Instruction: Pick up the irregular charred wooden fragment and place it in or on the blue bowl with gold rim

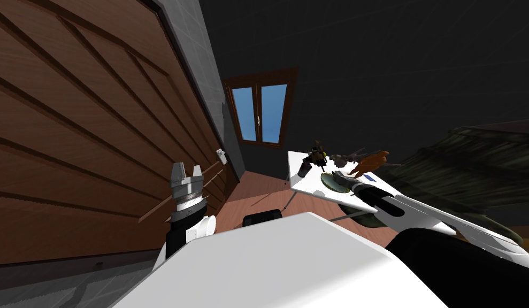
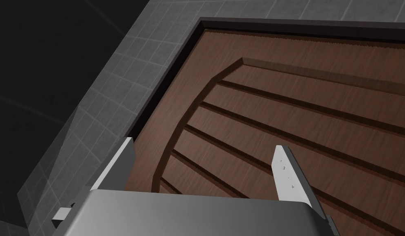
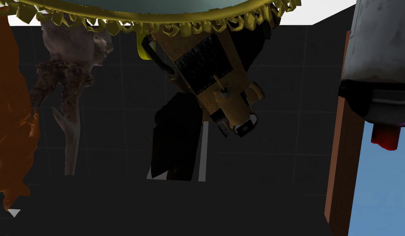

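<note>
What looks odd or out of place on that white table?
Nothing looks spilled or broken. The white table slants only because the head camera is rolled. The bowl has a jagged gold rim, like crumpled foil, which seems to be its design. The right gripper holds the black fragment close to that bowl.

one white desk. on it stand one blue bowl with a jagged gold rim, one yellow-and-black tool-like thing, one pale gnarled piece, one orange-brown piece and one grey canister with a red tip. there is one black fragment (the only lump of that colour). the room has one window with two blue panes, and one brown slatted panel. the robot has two grippers, the left gripper and the right gripper. the left one shows two fingers.
</note>
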